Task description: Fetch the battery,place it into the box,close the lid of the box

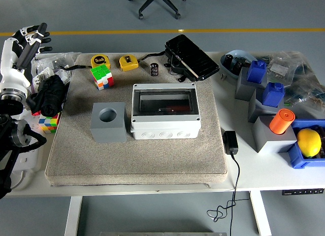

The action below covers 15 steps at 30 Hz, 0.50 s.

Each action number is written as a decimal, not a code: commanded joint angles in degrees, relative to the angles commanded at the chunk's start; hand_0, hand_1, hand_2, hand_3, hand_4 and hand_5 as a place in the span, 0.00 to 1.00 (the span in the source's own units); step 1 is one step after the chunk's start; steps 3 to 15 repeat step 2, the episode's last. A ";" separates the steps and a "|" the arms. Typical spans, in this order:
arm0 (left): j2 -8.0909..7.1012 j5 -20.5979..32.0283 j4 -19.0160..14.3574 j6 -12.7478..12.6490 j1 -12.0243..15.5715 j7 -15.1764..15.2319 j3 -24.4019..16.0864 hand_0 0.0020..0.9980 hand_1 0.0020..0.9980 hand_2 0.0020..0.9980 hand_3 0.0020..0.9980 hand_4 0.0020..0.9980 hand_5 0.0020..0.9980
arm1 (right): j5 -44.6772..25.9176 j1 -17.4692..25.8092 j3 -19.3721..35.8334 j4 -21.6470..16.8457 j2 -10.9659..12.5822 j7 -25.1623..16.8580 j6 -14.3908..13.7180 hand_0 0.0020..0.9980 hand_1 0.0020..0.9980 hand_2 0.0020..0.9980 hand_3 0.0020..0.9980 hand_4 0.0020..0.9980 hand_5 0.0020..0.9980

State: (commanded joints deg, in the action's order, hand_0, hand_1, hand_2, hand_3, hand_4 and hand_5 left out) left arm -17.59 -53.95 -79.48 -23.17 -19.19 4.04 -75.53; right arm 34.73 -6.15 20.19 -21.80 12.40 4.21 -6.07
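The battery is a small black cylinder standing on the grey mat at the back, between a yellow tape measure and a black case. The white box sits mid-mat with its clear lid lying flat on it. My left hand is raised at the far left edge, off the mat, fingers spread and empty, far from the battery and the box. My right hand is out of view.
A grey block with a round hole stands left of the box. A colour cube, two yellow tape measures and a black case line the back. Blue and grey bins, an orange cylinder and a lemon crowd the right.
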 joint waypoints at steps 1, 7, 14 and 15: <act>-0.19 -0.05 -0.01 0.02 -0.20 -0.01 0.15 0.45 0.58 0.56 0.58 0.95 0.51 | 0.01 -0.13 -0.24 -0.01 0.06 0.01 0.03 0.59 0.61 0.59 0.56 0.94 0.45; -0.28 -0.08 -0.01 0.01 -0.27 -0.01 0.21 0.45 0.58 0.56 0.58 0.95 0.51 | 0.02 -0.17 -0.34 0.00 0.10 0.01 0.03 0.59 0.61 0.59 0.56 0.94 0.45; -0.28 -0.08 -0.01 0.01 -0.27 -0.01 0.21 0.45 0.58 0.56 0.58 0.95 0.51 | 0.02 -0.17 -0.34 0.00 0.10 0.01 0.03 0.59 0.61 0.59 0.56 0.94 0.45; -0.28 -0.08 -0.01 0.01 -0.27 -0.01 0.21 0.45 0.58 0.56 0.58 0.95 0.51 | 0.02 -0.17 -0.34 0.00 0.10 0.01 0.03 0.59 0.61 0.59 0.56 0.94 0.45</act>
